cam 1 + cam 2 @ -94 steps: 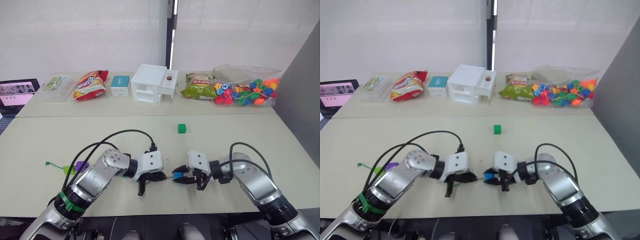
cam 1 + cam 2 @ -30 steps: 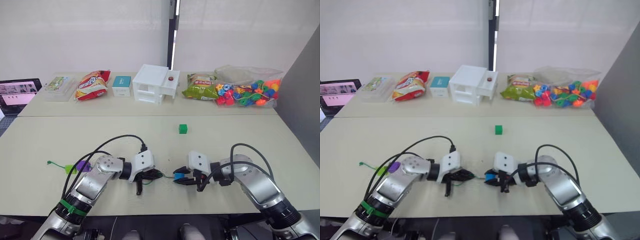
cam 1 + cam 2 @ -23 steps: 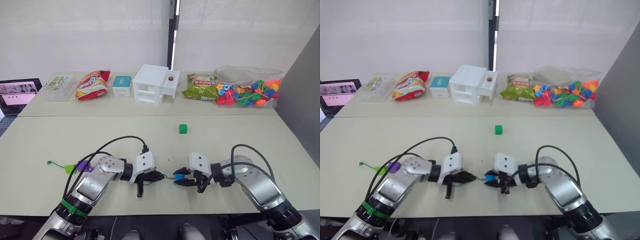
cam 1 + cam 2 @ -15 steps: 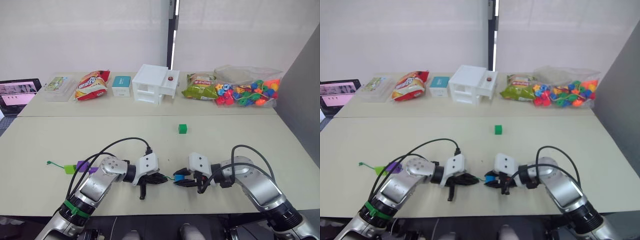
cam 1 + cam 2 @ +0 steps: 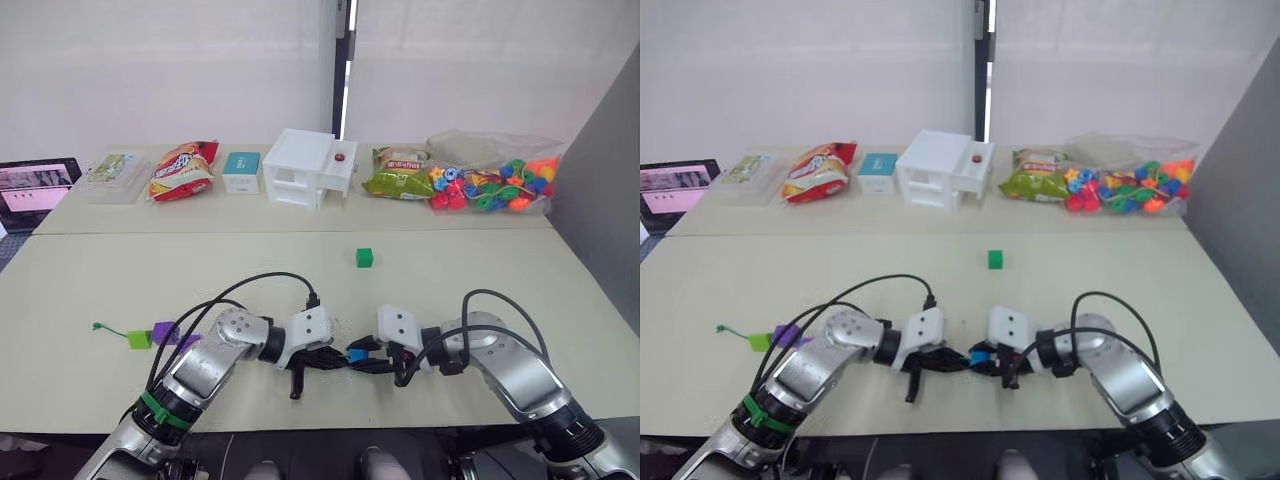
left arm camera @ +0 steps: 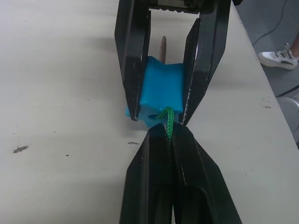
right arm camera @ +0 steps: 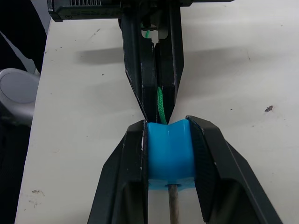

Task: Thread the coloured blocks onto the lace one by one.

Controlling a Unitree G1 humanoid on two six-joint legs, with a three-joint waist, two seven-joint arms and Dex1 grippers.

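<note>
Left pincer (image 6: 169,135) pinches lace (image 6: 167,122), whose middle hides inside blue block (image 6: 160,89).

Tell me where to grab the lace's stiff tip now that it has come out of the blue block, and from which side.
Grip the greyish tip on the bare stretch just past the blue block, coming from the right gripper's side. It sticks straight out of the block's hole there, thin and rigid. The left gripper pinches the green lace at the other face, so that side is taken.
</note>
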